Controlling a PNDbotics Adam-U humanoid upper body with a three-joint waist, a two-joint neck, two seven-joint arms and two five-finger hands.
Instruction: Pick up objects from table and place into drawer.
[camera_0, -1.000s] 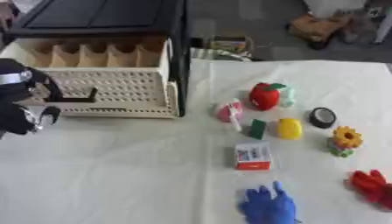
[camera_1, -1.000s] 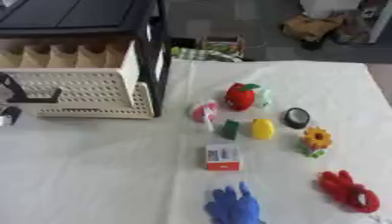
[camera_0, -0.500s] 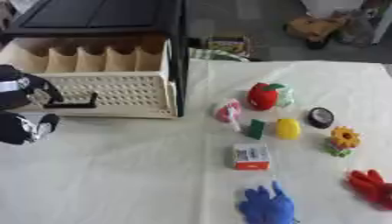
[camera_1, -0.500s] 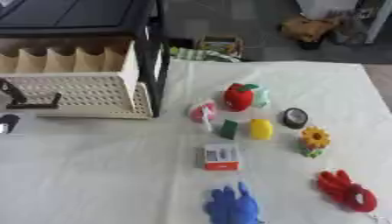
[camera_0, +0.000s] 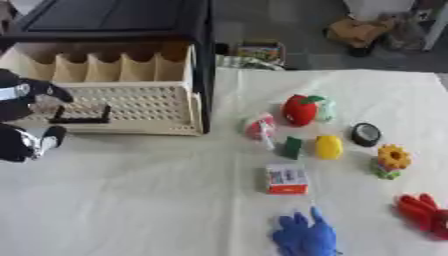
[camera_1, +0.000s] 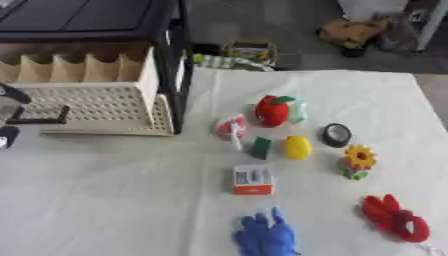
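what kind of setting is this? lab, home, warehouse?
Probably a lab or test room set up for robot practice: a table under a white cloth, a black cabinet with a beige drawer pulled out, and small toys laid out in a spread, such as a red apple and a blue glove.

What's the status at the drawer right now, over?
Left hand by the drawer handle, holding nothing. Right hand out of view. Drawer open; objects on the table. Nothing in the way.
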